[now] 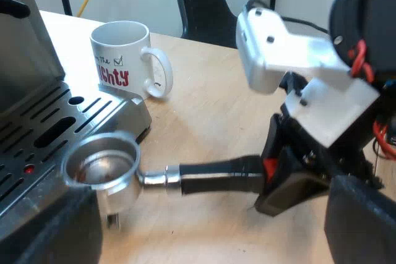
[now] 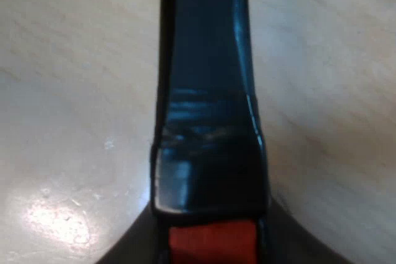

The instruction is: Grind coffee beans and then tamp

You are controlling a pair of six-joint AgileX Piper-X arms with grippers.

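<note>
The metal holder (image 1: pixel 102 168) hangs with its empty basket against the edge of the espresso machine's drip tray (image 1: pixel 43 128). Its dark handle (image 1: pixel 216 176) runs out to my right gripper (image 1: pixel 278 177), which is shut on the red end. In the right wrist view the handle (image 2: pixel 204 91) stretches away over the wooden table, with the red end (image 2: pixel 213 239) closest to the camera. My left gripper (image 1: pixel 213 214) is open, its fingers (image 1: pixel 359 221) standing wide on either side of the holder and touching nothing.
A white mug (image 1: pixel 124 54) with red lettering stands on the wooden table (image 1: pixel 210 103) just beyond the drip tray's corner. A black chair (image 1: pixel 204 4) is past the table's far edge.
</note>
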